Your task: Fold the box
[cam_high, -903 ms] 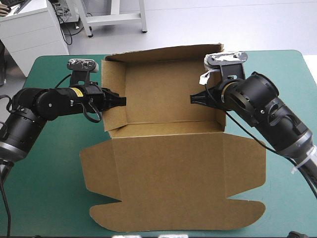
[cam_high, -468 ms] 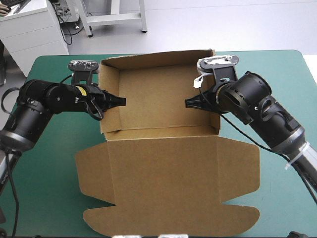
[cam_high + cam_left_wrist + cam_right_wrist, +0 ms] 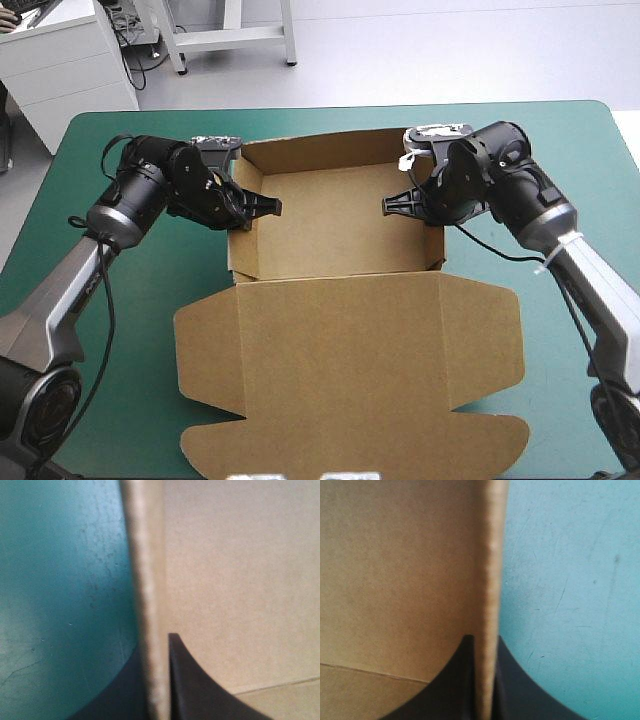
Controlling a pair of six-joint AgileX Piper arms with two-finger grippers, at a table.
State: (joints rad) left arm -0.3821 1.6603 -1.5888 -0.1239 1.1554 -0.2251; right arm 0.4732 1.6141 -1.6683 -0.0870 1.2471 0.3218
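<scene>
High view: brown cardboard box (image 3: 345,370), an open tray with lid flat on the teal-green bench (image 3: 130,400); left jaws clench its left wall, right jaws its right wall.

The brown box (image 3: 350,380), a cut sheet of board with raised walls, looks like plain matt cardboard, finely fibrous on its faces, pale and rough along the cut edge. The teal-green cover (image 3: 600,150) on the tabletop (image 3: 140,410) is smooth with a faint sheen, marked by fine scratches and scuffs. The black jaws look like smooth, matt plastic.
</scene>
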